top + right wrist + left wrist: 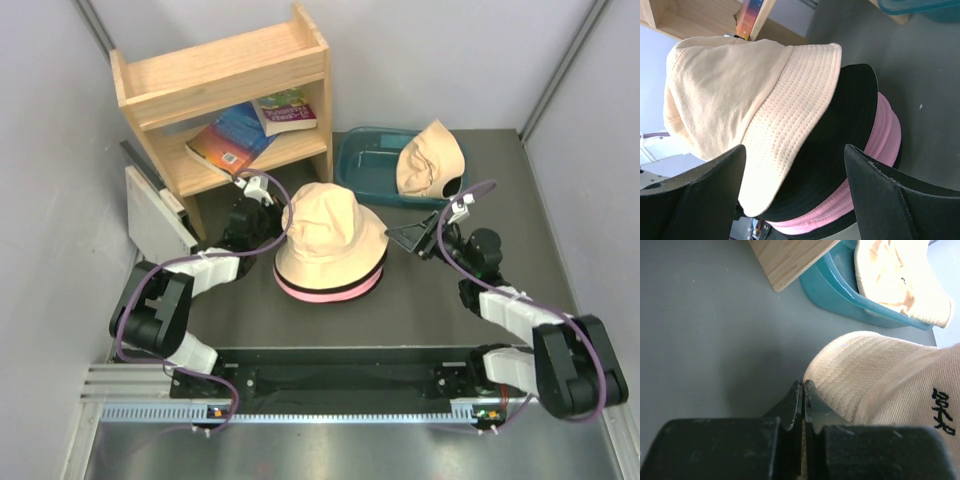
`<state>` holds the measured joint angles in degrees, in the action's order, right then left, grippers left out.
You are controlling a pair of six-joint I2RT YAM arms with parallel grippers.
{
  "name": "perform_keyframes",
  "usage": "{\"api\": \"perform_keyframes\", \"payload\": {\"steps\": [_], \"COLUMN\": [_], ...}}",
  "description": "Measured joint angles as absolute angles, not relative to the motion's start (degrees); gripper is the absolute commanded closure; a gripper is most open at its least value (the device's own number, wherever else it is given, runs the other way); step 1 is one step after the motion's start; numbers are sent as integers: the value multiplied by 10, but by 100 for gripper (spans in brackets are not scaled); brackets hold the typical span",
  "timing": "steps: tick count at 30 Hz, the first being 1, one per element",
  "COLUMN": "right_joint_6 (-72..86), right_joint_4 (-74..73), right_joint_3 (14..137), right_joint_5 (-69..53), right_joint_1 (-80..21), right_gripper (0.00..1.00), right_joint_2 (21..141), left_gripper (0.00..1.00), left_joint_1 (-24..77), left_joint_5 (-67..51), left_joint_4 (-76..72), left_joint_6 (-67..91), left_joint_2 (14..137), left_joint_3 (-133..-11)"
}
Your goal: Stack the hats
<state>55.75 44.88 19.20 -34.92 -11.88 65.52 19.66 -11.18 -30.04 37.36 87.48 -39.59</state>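
- Risk 1: L pincer (803, 386) is pressing right up against the stitched brim of the top tan fabric bucket hat (325, 230). If that arm swings off sideways, it is likely dragging the hat askew on the stack.
- Risk 2: a 2nd tan floppy hat (430, 160) is lying beyond the R pincer (795, 150), draped over the rim of the teal plastic tub (365, 165). Being soft, it is prob. going to fold or snag on the rim if grabbed by one layer.
- Risk 3: closing R now is risking a bite on all three brims.
- L pincer: fingers are sitting together. Can't tell if any cloth is caught btwn them.
- R pincer: jaws are standing wide apart, holding nothing, just beside the stack.
- Stack, in front of R pincer: the tan hat is sitting over the black hat (840, 165), with the pink hat (882, 145) at the bottom.
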Motion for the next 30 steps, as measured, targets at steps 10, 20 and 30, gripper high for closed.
{"api": "perform_keyframes", "payload": {"steps": [10, 20, 30], "right_joint_6": [627, 672, 622], "right_joint_4": [584, 615, 476], "right_joint_3": [200, 189, 163], "right_joint_5": [-365, -336, -238], "right_joint_1": [-156, -182, -240], "right_gripper": [84, 100, 100], "right_joint_2": [764, 797, 702], "left_gripper": [100, 100, 100], "left_joint_1": [196, 196, 199], "left_joint_5": [-111, -83, -63], "left_joint_4": [-304, -331, -358], "left_joint_6": [374, 377, 393], "left_joint_2": [874, 857, 855], "left_joint_3": [-396, -368, -352]}}
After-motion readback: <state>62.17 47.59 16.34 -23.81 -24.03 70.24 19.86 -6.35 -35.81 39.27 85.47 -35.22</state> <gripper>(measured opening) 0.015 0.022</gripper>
